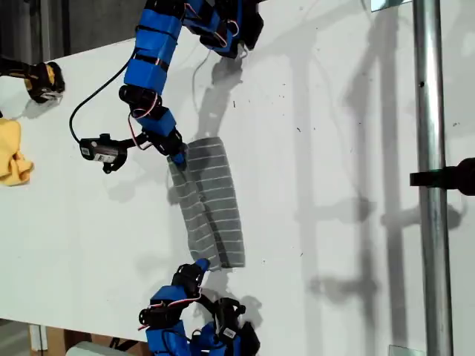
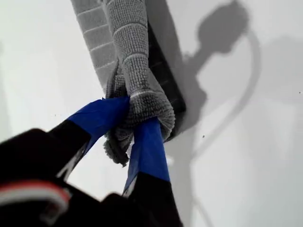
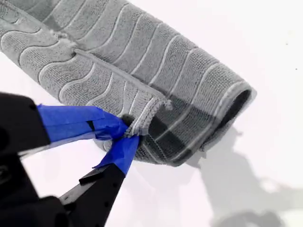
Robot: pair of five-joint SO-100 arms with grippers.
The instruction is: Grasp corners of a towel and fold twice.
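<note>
Towel (image 1: 211,200) lay as a long folded strip on the table (image 1: 334,148), near the middle of the exterior view, with an arm at each short end. That placing fitted the job: one fold looked done, and each end had to be held so the strip could be doubled over for the second.

My first gripper (image 2: 134,113) was clenched on a bunched wad of cloth at one end. The fabric was gathered thick between the taped fingers (image 2: 149,151) and the strip ran straight away from them.

My second gripper (image 3: 128,132) was pinched on a corner (image 3: 142,120) of the upper layer. Only the hem sat between the tips, and the looped fold lay just beside them, clear of the jaws. I judged that thinner hold the likelier to slip.

Which arm in the exterior view was which, I could not tell.
</note>
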